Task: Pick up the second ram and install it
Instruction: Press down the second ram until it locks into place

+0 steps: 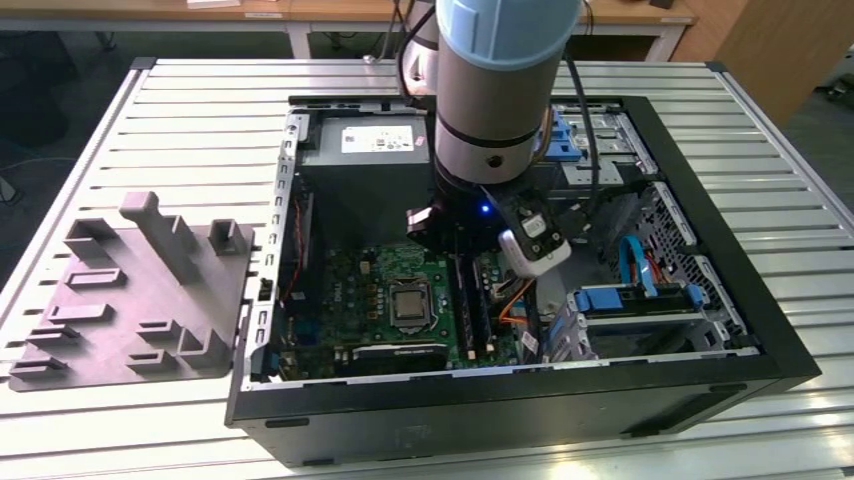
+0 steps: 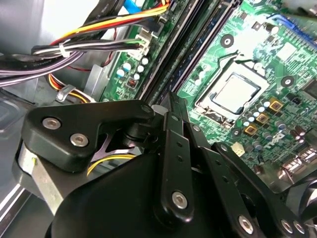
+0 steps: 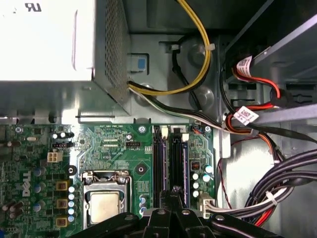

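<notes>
The second ram is a dark-blue strip standing edge-up in a black slot rail of the green motherboard, next to the CPU socket. Its blue edge also shows in the first wrist view. My gripper is down inside the open computer case, its black fingers drawn close together above the strip. The gripper tip sits right over the slot rails. In the exterior view the gripper hangs just above the rails; its fingertips are hidden by the wrist.
A grey power-supply box fills the case's far end, with bundled cables running beside the slots. Blue drive brackets sit on the exterior view's right. A grey fixture block lies on the slatted table at the exterior view's left.
</notes>
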`<state>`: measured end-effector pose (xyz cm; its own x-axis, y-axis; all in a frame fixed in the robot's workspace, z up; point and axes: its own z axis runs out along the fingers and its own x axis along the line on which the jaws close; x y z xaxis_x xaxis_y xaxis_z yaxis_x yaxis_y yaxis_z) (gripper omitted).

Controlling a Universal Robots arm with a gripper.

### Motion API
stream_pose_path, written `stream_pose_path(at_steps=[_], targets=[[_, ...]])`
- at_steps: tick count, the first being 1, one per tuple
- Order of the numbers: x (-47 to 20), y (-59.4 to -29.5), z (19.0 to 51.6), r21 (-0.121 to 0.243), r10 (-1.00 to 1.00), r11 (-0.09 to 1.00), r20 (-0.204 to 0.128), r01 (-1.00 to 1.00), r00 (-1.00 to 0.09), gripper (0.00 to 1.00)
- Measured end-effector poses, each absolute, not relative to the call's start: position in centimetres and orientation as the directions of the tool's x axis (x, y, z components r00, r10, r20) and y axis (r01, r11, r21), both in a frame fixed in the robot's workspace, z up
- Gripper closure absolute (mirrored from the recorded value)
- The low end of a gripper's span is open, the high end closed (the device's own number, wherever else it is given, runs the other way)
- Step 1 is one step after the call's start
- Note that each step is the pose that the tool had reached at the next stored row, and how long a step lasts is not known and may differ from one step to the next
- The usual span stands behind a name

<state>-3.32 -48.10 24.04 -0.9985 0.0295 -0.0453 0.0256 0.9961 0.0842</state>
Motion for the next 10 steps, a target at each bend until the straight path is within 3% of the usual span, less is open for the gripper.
stream_pose_path(at_steps=[10], targets=[[-3.3, -46.7, 24.0, 0.084, 0.030, 0.996, -0.045, 0.026, -0.999, 0.90]])
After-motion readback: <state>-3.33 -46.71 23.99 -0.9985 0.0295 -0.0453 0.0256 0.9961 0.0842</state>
